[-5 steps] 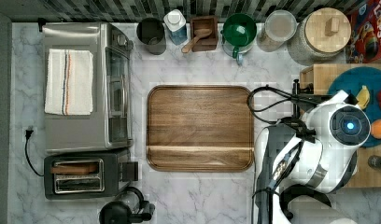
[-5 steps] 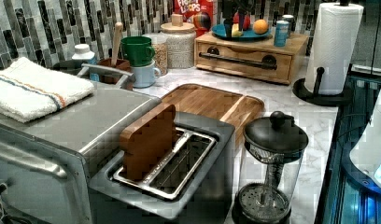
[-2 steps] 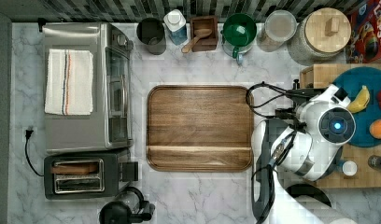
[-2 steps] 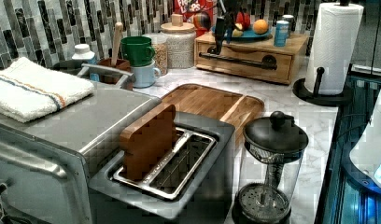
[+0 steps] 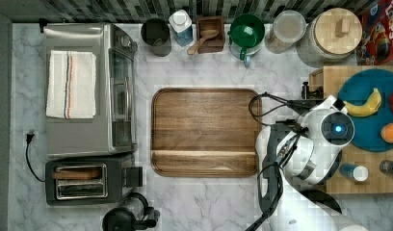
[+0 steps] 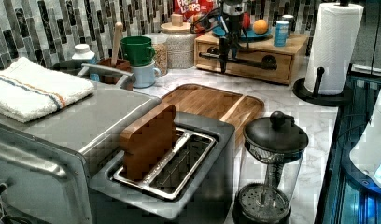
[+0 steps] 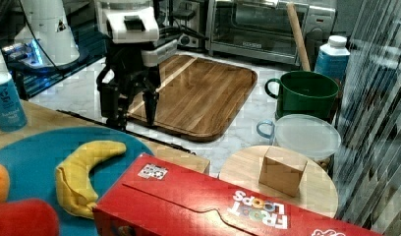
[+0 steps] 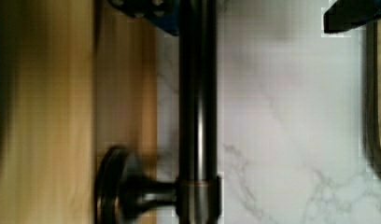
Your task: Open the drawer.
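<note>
The drawer [image 6: 247,66] is a light bamboo front in a box on the counter, with a long black bar handle [image 6: 254,60] across it. My gripper [image 6: 224,52] hangs straight down at the handle, open. In the right view the gripper [image 7: 132,109] has its two black fingers spread on either side of the handle [image 7: 174,144]. The wrist view has the handle [image 8: 198,112] running between the fingers, close to one finger [image 8: 146,11] and far from the other; its mounting post meets the bamboo front [image 8: 48,116]. In the top view the white arm [image 5: 329,132] covers the gripper.
A dark walnut tray [image 5: 204,132] lies just beside the drawer unit. On the unit sit a blue plate [image 5: 365,94] with a banana [image 5: 362,107] and an orange, and a can. A paper towel roll [image 6: 333,44], mugs, jars, a toaster and an oven ring the counter.
The arm has come down at the drawer unit. In the left view the gripper came into sight and dropped down to the handle.
</note>
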Available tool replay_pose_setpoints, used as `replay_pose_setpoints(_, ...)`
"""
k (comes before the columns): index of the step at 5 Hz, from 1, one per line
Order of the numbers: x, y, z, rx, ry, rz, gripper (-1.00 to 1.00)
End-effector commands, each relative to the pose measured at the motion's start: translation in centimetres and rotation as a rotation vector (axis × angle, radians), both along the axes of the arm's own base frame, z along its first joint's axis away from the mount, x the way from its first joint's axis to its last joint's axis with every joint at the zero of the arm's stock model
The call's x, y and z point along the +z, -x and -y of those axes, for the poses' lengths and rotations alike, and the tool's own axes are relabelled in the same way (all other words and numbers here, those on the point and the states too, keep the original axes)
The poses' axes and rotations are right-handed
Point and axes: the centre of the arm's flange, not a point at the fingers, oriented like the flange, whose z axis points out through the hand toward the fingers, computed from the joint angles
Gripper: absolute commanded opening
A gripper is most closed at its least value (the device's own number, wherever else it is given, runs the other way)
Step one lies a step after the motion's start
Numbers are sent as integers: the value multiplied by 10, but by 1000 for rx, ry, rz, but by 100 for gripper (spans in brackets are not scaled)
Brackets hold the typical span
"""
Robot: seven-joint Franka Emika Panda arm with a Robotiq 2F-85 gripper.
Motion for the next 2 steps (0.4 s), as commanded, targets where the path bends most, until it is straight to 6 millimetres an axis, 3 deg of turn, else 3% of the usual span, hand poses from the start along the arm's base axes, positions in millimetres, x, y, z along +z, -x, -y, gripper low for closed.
replay_pose_setpoints(1,22,-20,-35,40,-14,-16,100)
replay_pose_setpoints(2,4,-28,-55,66,-25,15,100)
